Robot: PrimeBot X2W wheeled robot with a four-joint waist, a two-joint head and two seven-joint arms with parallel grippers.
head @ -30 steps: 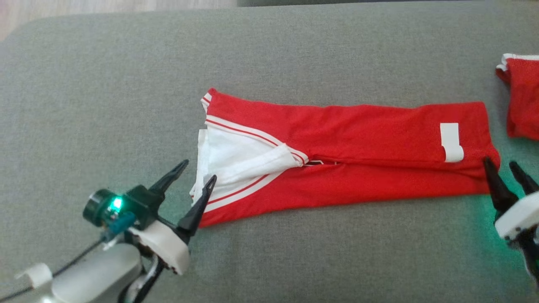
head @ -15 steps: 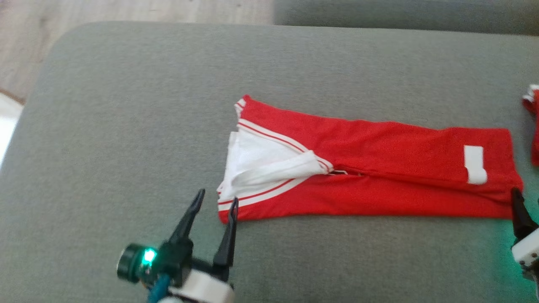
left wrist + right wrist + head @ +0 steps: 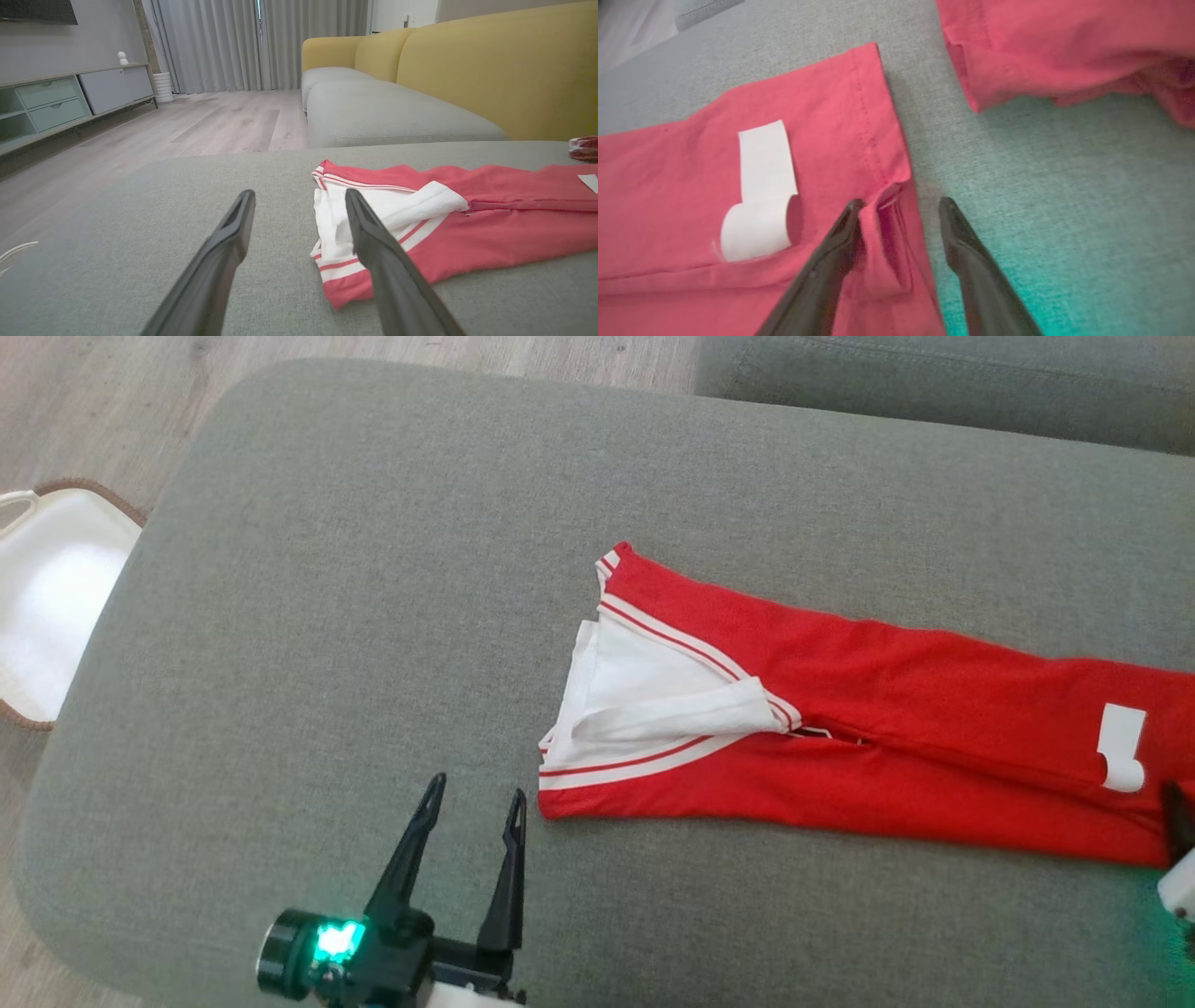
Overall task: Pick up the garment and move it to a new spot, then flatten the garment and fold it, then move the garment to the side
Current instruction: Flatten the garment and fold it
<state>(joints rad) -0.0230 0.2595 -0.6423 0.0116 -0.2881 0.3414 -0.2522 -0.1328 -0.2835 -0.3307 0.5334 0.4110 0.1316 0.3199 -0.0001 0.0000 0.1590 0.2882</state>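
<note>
The grey sofa cushion [image 3: 373,569] takes up most of my head view, and the red garment [image 3: 887,728] lies flat on it as a narrow band, already folded lengthwise. Its long axis runs across the cushion from my left to my right. The white-trimmed neck end points at the left arm and the hem end runs out to the right arm. A second red garment [image 3: 1041,51] sits bunched just past that hem, apart from it.

The left gripper [image 3: 474,798] hovers released, jaws wide and empty. The neck-end near corner lies just to its right and a little ahead, not touching. The right gripper [image 3: 900,203] is also released, but it is set astride the hem's near corner. One finger [image 3: 840,233] rests on the cloth, the other is out over bare cushion, and nothing is pinched yet.

So each arm has its own end, and the right is the closer of the two. I judge the left must slide rightward onto its corner before both can close and fold end to end. The small white label [image 3: 763,186] curls up near the hem.
</note>
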